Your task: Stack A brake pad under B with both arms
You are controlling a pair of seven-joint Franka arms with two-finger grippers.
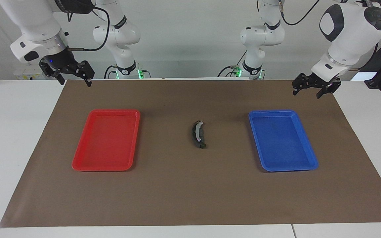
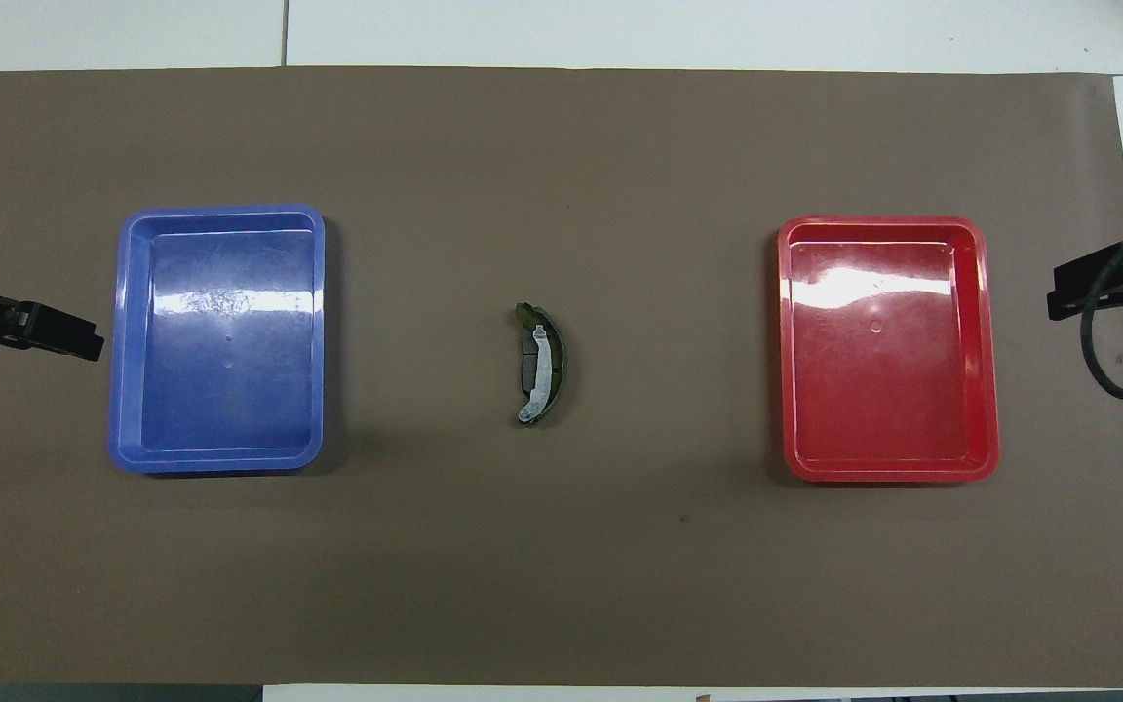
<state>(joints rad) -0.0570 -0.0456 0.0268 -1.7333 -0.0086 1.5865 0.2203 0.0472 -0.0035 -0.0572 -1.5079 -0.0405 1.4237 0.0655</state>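
B (image 1: 196, 130), the long curved dark piece with silver patches, lies on the brown mat midway between the two trays. The short dark A brake pad (image 1: 201, 133) lies under it and shows only partly at its inner side. In the overhead view, B (image 2: 546, 369) covers most of the pad (image 2: 528, 363). My right gripper (image 1: 74, 81) is open and empty, raised over the mat's edge, at the red tray's end. My left gripper (image 1: 307, 94) is open and empty, raised over the mat near the blue tray. Both arms wait.
An empty red tray (image 1: 78, 163) lies toward the right arm's end of the table and an empty blue tray (image 1: 311, 163) toward the left arm's end. The brown mat (image 1: 190, 198) covers most of the white table.
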